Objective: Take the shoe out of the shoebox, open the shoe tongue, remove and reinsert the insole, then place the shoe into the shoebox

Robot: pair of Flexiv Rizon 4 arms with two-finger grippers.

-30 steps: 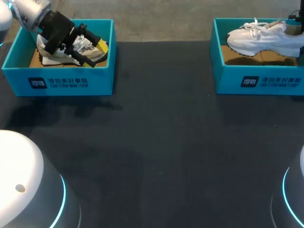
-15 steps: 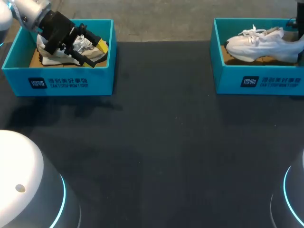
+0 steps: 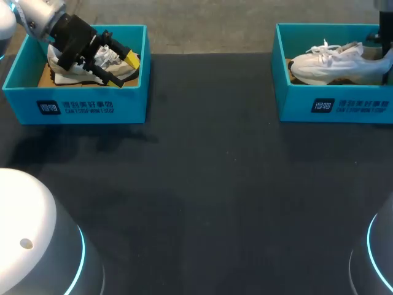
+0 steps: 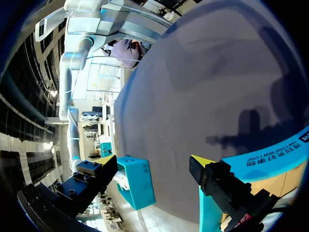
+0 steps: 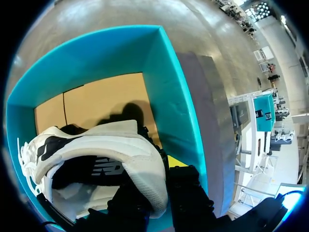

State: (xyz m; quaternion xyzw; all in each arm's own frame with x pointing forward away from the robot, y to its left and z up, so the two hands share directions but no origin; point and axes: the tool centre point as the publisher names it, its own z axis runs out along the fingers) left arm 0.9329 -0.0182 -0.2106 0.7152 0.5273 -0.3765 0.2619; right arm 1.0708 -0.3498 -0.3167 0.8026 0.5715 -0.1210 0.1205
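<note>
Evidently neither shoe is out on the dark desk (image 3: 202, 184) in front of the robot, so the task looks to stand at one of its ends, the very start or the finish. Farther back on the left, the left claw (image 3: 120, 64) hangs spread open, gripping nothing, over a grey shoe (image 3: 70, 72) lying in the left shoebox (image 3: 86, 107). At the far right, the right claw (image 5: 155, 183) is clamped on the heel of the white shoe (image 3: 328, 62), which sits inside the right shoebox (image 3: 331, 107). Whether the steps in between are done cannot be read from the shoe; if not, lifting out and everything after it remain.
</note>
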